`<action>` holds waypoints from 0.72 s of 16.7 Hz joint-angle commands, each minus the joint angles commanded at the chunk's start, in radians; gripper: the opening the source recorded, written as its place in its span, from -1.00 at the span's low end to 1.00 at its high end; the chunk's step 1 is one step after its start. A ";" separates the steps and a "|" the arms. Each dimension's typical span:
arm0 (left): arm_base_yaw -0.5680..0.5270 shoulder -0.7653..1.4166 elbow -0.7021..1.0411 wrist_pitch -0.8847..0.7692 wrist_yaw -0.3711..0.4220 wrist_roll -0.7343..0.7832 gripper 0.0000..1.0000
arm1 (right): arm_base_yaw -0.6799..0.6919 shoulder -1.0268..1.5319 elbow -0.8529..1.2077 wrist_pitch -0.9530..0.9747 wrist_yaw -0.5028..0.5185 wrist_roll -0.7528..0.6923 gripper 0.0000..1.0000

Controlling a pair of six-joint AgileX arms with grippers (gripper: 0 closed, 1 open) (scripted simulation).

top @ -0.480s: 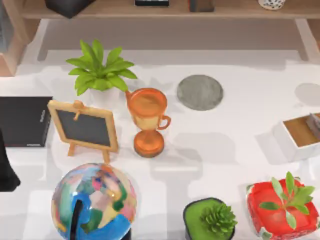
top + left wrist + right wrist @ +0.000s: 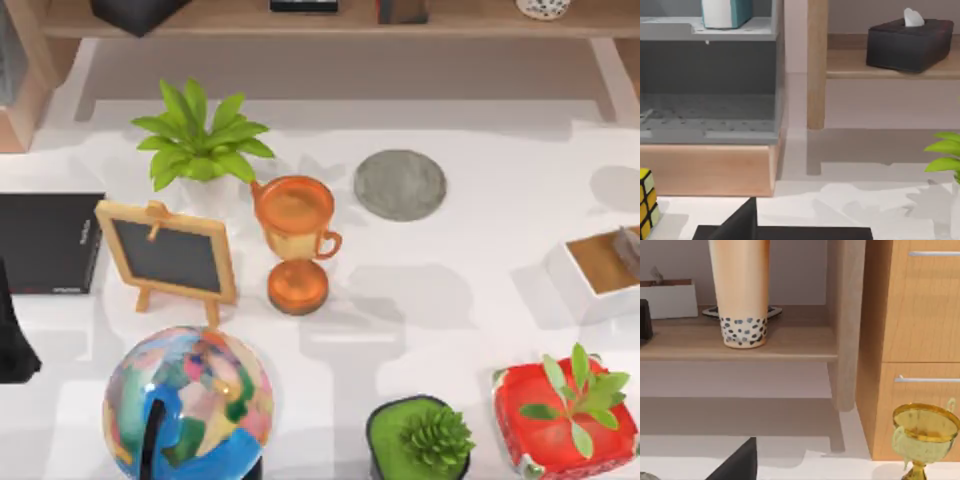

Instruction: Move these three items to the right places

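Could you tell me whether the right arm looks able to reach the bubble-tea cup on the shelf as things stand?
Probably yes: in the right wrist view the bubble-tea cup stands upright on the open wooden shelf, with nothing in front of it.

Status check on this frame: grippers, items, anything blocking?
Left arm parked at table's left edge. Bubble-tea cup on the shelf, grey coaster bare, black book bare. Orange trophy stands beside the coaster.
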 joint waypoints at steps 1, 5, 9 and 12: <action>0.000 0.000 0.000 0.000 0.000 0.000 1.00 | 0.013 0.073 0.042 0.032 0.012 0.000 1.00; 0.000 0.000 0.000 0.000 0.000 0.000 1.00 | 0.071 0.427 0.243 0.187 0.071 0.000 1.00; 0.000 0.000 0.000 0.000 0.000 0.000 1.00 | 0.132 0.824 0.464 0.355 0.138 0.001 1.00; 0.000 0.000 0.000 0.000 0.000 0.000 1.00 | 0.172 1.104 0.619 0.472 0.186 0.001 1.00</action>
